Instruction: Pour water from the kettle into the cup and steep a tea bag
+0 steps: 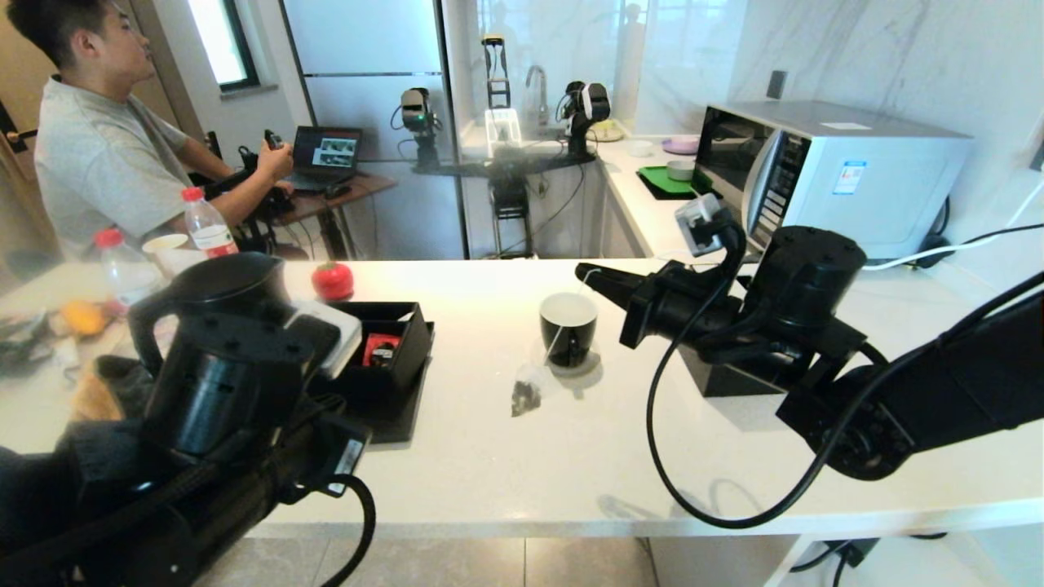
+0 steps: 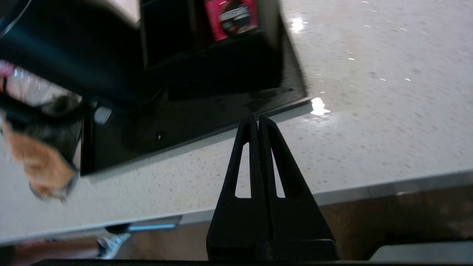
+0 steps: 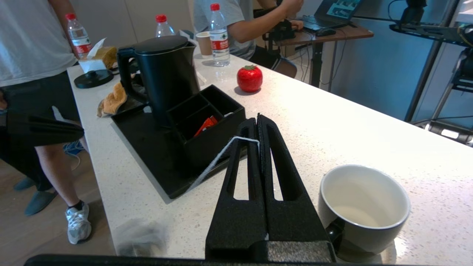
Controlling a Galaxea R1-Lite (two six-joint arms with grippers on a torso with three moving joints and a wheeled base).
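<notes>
The matte black kettle (image 1: 214,287) (image 3: 162,74) stands upright on the black tray (image 3: 147,159) at the left, partly hidden in the head view by my left arm. The small black cup (image 1: 568,326) (image 3: 364,207) with its white inside sits mid-counter. My right gripper (image 1: 584,271) (image 3: 257,119) hovers just beside and above the cup, shut on the tea bag's white string (image 3: 216,159). The tea bag (image 1: 526,393) (image 3: 138,236) dangles from it low over the counter, left of the cup. My left gripper (image 2: 258,120) is shut and empty near the tray's front corner.
A black compartment box (image 1: 391,342) on the tray holds a red packet (image 3: 207,125). Behind it lie a red tomato-shaped object (image 1: 333,280), red-capped bottles (image 1: 208,224), a paper cup (image 1: 165,244) and an orange cloth (image 3: 112,99). A microwave (image 1: 824,171) stands back right. People stand by the counter's left end.
</notes>
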